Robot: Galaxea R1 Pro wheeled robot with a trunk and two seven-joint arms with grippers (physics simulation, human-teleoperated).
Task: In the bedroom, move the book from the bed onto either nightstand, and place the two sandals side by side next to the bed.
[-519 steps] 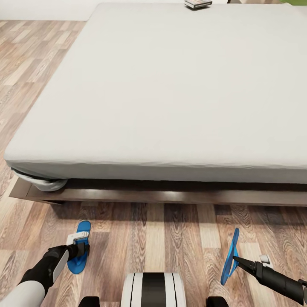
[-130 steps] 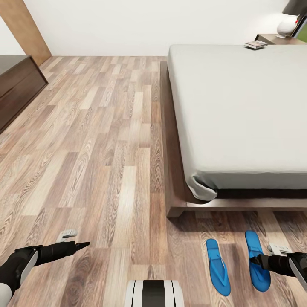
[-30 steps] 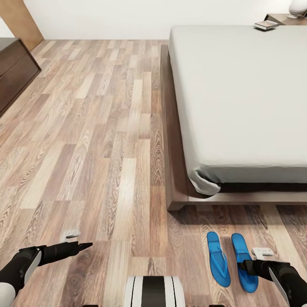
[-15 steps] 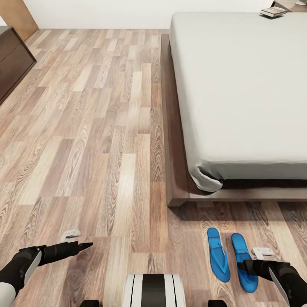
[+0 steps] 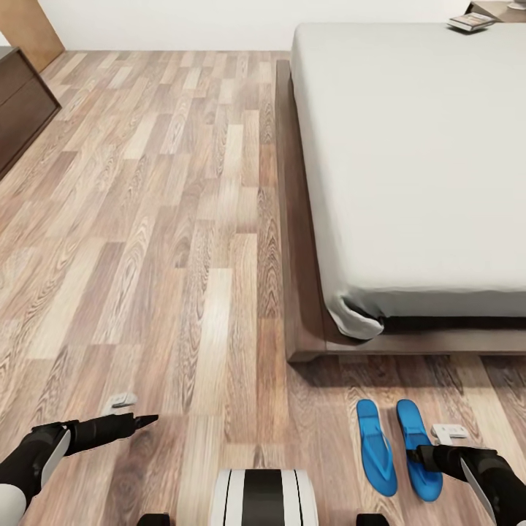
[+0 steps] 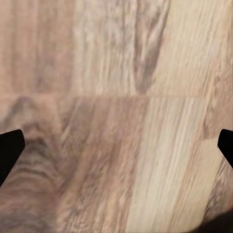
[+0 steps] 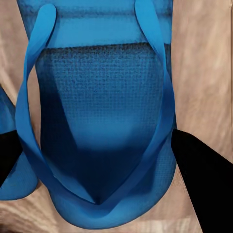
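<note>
Both blue sandals now are side by side by the bed's (image 5: 409,146) foot corner, the left one on the floor, the right one still held by the right end effector. Earlier they lay well apart along the bed's foot, the right sandal (image 5: 418,448) held on edge. The left end effector (image 5: 150,420) has let go of the left sandal (image 5: 377,447).

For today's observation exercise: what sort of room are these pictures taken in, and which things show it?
Most likely a bedroom: a large low bed with pale grey mattress and dark wood frame, a pair of bright blue flip-flop sandals beside it, one on the wood-plank floor and one in the right end effector, and a small book on the mattress.
</note>
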